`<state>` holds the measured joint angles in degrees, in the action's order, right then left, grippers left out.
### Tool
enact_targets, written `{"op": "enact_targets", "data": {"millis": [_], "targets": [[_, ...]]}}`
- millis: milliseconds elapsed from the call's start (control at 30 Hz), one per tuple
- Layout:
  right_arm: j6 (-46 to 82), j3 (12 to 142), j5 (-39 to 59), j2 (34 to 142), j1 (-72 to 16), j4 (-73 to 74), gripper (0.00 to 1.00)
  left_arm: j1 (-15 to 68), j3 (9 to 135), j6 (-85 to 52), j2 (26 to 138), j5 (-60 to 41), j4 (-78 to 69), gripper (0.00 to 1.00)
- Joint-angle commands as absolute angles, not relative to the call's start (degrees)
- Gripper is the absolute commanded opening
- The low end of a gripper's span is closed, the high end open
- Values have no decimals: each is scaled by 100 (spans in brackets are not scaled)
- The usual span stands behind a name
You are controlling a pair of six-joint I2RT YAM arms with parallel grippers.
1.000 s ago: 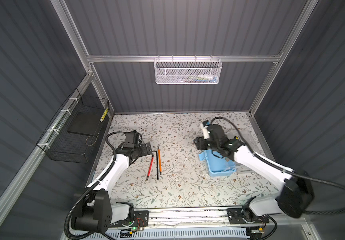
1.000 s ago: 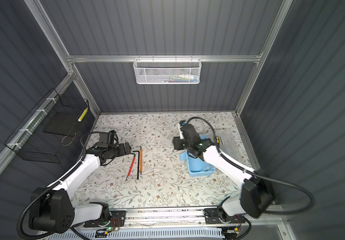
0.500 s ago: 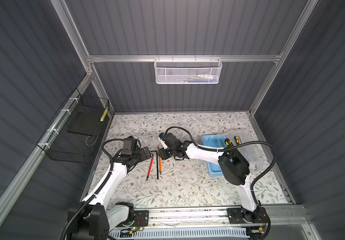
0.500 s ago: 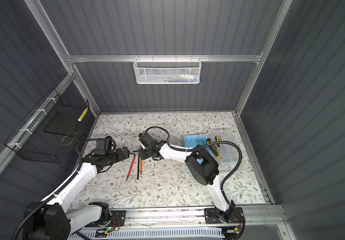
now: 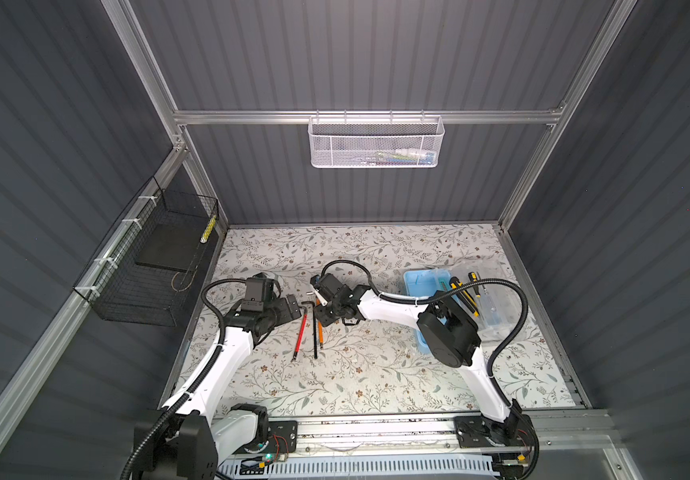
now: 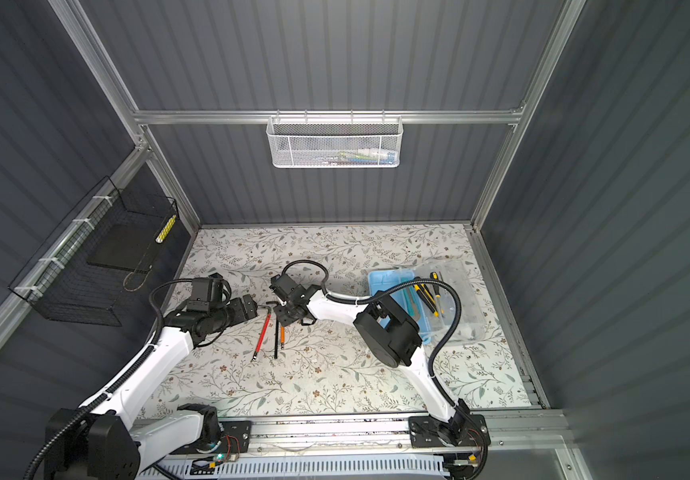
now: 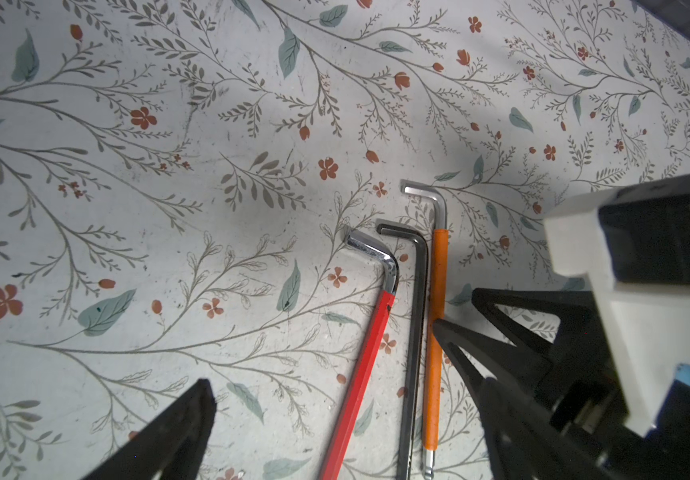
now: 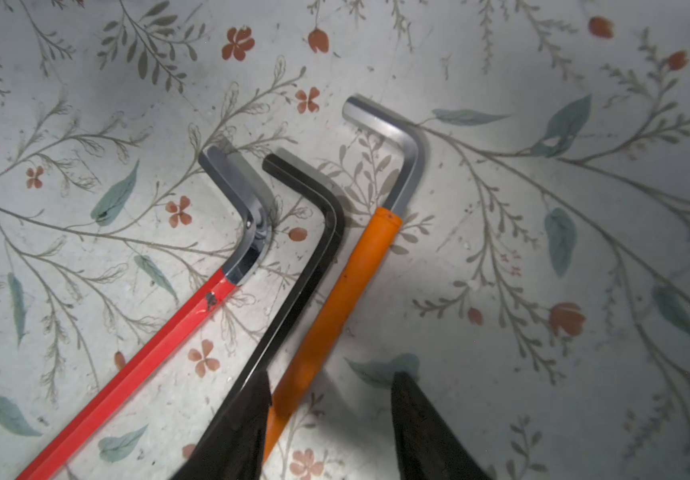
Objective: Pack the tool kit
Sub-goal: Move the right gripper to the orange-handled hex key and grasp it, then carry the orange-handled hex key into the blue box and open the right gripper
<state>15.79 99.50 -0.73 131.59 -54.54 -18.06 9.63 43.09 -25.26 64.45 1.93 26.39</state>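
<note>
Desk (image 5: 376, 386) with floral covering; both arm bases sit at its near edge.

Mid-desk, three hex keys lie side by side, bent ends pointing away: red hex key (image 5: 299, 334), black hex key (image 5: 314, 332), orange hex key (image 5: 320, 332). In the right wrist view the black hex key (image 8: 293, 286) lies close to the orange hex key (image 8: 335, 311) along the shaft; the red hex key (image 8: 148, 361) splays apart.

Left gripper (image 5: 293, 306) sits just left of the keys' bent ends, fingers (image 7: 177, 428) spread wide, holding nothing.

Right gripper (image 5: 321, 319) reaches across the middle and comes down over the orange key. Its fingers (image 8: 247, 419) straddle the orange shaft, half open; one tip looks to touch the key, though contact is hard to judge.

Farther right, the tool kit (image 5: 422, 286), light blue, stands open, partly behind the right arm. Its clear lid (image 5: 497, 303) lies alongside, with yellow-and-black screwdrivers (image 5: 462, 291) there.

Far: black wire basket (image 5: 143, 286) on left wall, white mesh basket (image 5: 376, 143) on back rail.
</note>
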Motion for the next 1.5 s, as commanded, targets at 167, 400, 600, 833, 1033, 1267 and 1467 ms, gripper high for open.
{"op": "enact_targets", "data": {"millis": [167, 400, 600, 833, 1033, 1267, 1467], "targets": [[1434, 10197, -280, 13372, -5493, -2184, 45, 923, 4348, -2432, 6366, 288, 2820, 99], [1104, 10486, -911, 13668, -5511, -2723, 39, 922, 4368, -2431, 6335, 282, 2865, 99], [1011, 10927, -1025, 13978, -5614, -3081, 36, 921, 4387, -2418, 6287, 283, 2862, 99], [1056, 11116, -1147, 14184, -5551, -3365, 29, 921, 4274, -2434, 6258, 288, 2839, 99], [1245, 10744, -1125, 13826, -5384, -2999, 16, 923, 4351, -2417, 6253, 280, 2874, 99], [1448, 10454, -1157, 13436, -5232, -2682, 9, 923, 4522, -2145, 6176, 302, 2973, 99], [1650, 10207, -1127, 13029, -5064, -2481, 0, 923, 4830, -1925, 6242, 279, 3135, 99]]}}
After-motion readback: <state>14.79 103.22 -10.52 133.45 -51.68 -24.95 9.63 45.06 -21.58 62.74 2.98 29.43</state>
